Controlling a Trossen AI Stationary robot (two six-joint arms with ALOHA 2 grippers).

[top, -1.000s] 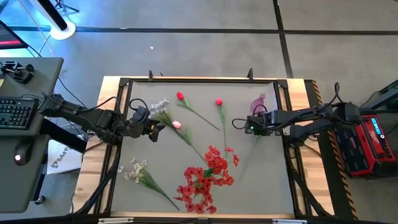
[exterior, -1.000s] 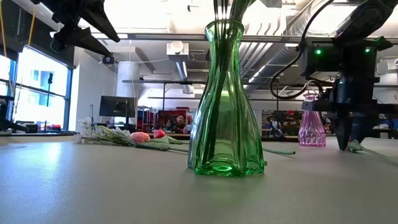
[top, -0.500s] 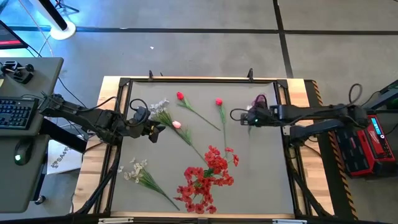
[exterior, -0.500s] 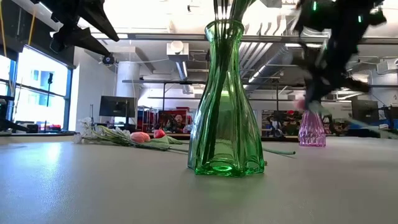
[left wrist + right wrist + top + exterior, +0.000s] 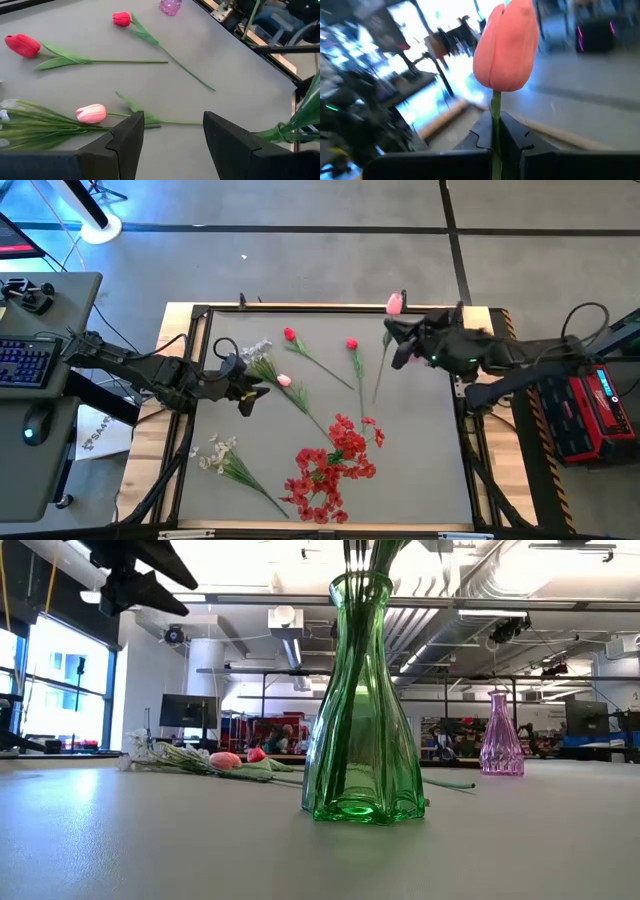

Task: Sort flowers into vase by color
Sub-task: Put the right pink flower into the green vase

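My right gripper is shut on a pink tulip and holds it high near the table's far right, above the low view's field. My left gripper is open and empty. It hovers over a second pink tulip that lies flat on the table at mid-left. Two red tulips and two white sprays lie flat on the table. A green vase holds red blossom clusters. A small pink vase stands at the far right. My right gripper pinches the tulip's thin green stem between its two fingers, a short way below the bud. The fingers lie across the stem. The flower is lifted clear of the table, and the long lower stem trails toward the table's near side.
In the high view my right arm hides the pink vase. A black frame rims the grey table. The table's right half shows bare grey surface. A desk with a keyboard stands off the table's left.
My right gripper has risen from the table at mid-right and gone toward the far edge. It has turned as it rose. It has carried the pink tulip up, clear of the table and out of the low view. The left arm has kept nearly still.
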